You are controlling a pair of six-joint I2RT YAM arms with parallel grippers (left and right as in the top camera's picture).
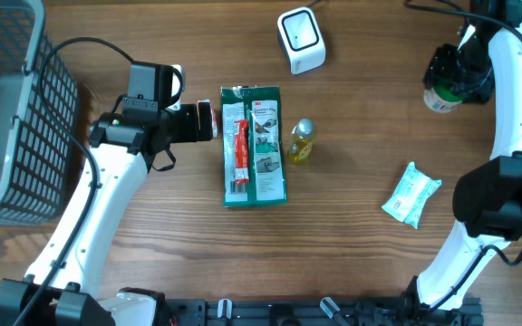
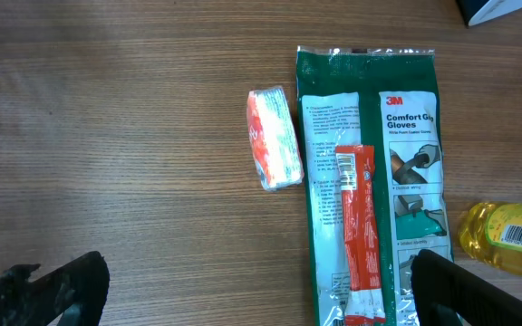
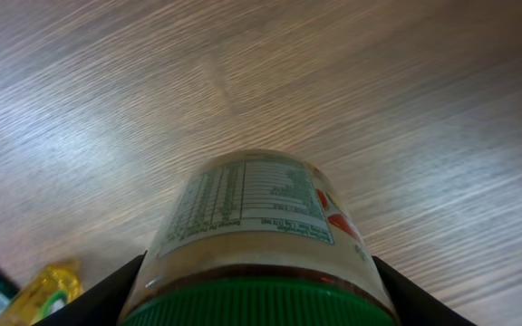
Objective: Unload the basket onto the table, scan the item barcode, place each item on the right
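Note:
My right gripper [image 1: 451,80] [image 3: 261,308] is shut on a jar [image 3: 259,213] with a green lid and a printed label, held at the far right of the table; the jar [image 1: 439,98] shows just below the fingers in the overhead view. The white scanner [image 1: 300,39] stands at the back centre, to the left of the jar. My left gripper [image 1: 199,122] [image 2: 261,299] is open and empty, hanging just left of a green glove packet [image 1: 254,145] [image 2: 370,181]. A red tube [image 2: 359,231] lies on that packet.
A small orange and white packet [image 2: 275,138] lies left of the glove packet. A yellow bottle [image 1: 301,142] [image 2: 506,231] lies right of it. A white and green pouch [image 1: 412,194] sits at the right. A grey wire basket [image 1: 12,109] stands at the left edge.

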